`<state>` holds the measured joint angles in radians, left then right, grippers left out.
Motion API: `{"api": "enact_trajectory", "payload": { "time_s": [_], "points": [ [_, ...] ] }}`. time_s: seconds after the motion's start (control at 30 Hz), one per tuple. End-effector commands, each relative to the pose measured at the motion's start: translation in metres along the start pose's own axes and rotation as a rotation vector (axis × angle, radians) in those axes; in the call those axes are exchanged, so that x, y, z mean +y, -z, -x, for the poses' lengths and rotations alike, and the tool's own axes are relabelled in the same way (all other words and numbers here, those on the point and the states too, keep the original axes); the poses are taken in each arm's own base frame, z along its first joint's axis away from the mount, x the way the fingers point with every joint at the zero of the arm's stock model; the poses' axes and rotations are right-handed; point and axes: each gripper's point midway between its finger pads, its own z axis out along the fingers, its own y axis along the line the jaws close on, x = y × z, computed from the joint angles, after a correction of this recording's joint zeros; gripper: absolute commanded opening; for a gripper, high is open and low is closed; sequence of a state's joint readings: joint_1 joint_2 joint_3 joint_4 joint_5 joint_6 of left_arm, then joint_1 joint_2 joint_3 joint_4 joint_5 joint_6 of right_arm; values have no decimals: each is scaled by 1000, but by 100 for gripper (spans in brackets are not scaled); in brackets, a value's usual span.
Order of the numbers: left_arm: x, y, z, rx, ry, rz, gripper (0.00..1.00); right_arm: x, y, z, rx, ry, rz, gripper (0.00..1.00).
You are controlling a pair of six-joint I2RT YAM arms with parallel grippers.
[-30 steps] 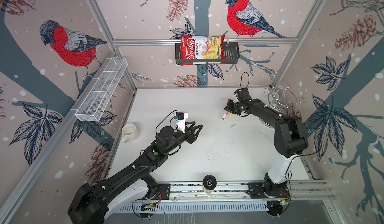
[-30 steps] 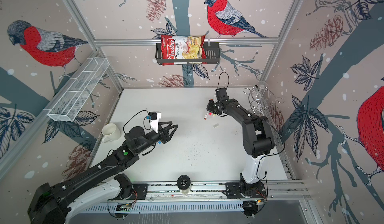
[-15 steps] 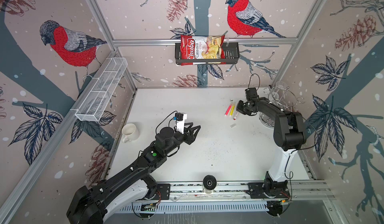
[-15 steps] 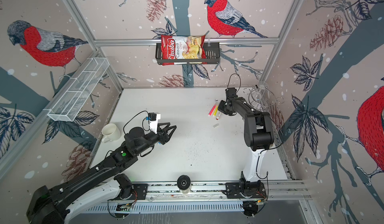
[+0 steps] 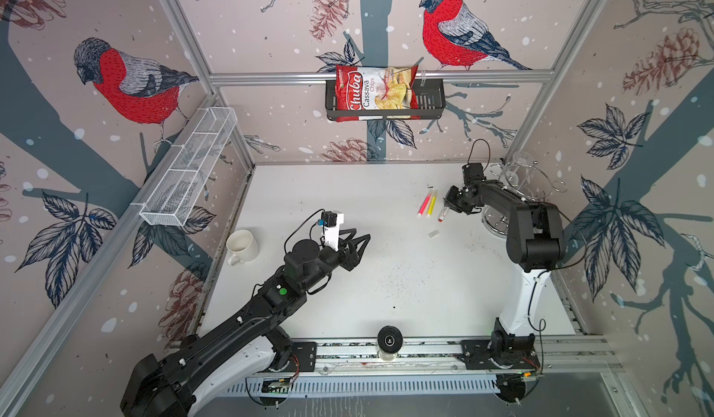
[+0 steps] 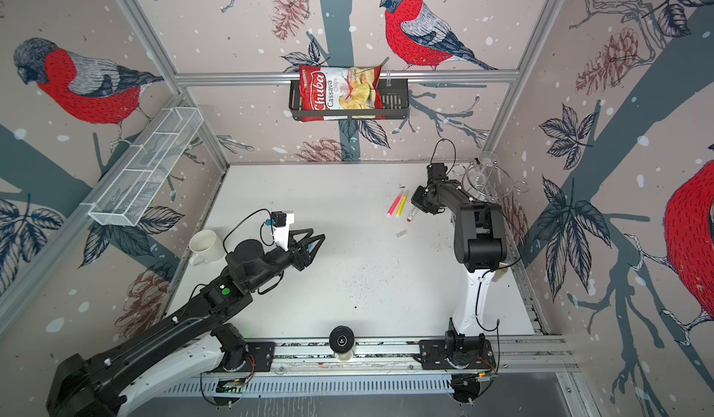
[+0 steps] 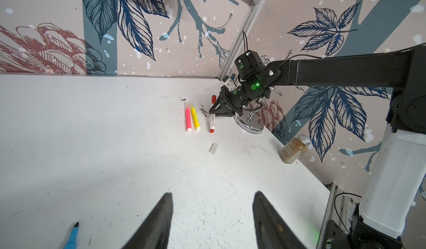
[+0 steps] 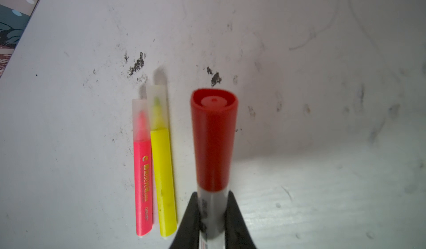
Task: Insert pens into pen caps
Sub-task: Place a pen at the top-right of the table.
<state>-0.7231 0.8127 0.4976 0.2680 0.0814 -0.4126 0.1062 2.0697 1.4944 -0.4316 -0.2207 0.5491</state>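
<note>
My right gripper is shut on the white body of the red-ended pen, whose red cap is on its tip. In both top views this pen is low at the back right of the table. Beside it lie the pink pen and the yellow pen, each wearing a translucent cap. A loose translucent cap lies nearer the front. The blue pen, its dark tip bare, lies near my open, empty left gripper.
A white mug stands at the table's left edge. A chrome wire rack sits behind the right arm, and a spice jar stands by the right wall. A basket with a chips bag hangs on the back wall.
My right gripper has carried the red-ended pen rightward, uncovering the pink and yellow pens lying side by side. The left arm has barely shifted.
</note>
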Motion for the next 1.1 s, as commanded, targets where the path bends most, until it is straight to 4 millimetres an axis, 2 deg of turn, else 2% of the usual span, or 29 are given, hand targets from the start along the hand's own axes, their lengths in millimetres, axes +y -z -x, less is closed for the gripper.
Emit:
{"api": "enact_trajectory", "payload": {
  "time_s": [0.0,0.13,0.3,0.47,0.53,0.67,1.07],
  "points": [
    [0,1,1,-3,-4,5,56,7,-6,-2,26,-12,38,0],
    [1,3,1,-6,-5,8,56,13,-14,-4,50,-16,59,2],
    [1,5,3,-13,-10,13,56,17,-17,-5,60,-22,79,23],
    [6,5,1,-7,-12,37,56,23,-12,-6,55,-5,83,36],
    [10,4,-2,5,-8,54,56,26,-11,-8,56,6,88,48],
    [22,1,-9,37,7,104,56,31,-6,-9,50,21,90,48],
    [94,-5,-45,191,107,386,57,43,29,-19,-4,62,118,47]
  ]
}}
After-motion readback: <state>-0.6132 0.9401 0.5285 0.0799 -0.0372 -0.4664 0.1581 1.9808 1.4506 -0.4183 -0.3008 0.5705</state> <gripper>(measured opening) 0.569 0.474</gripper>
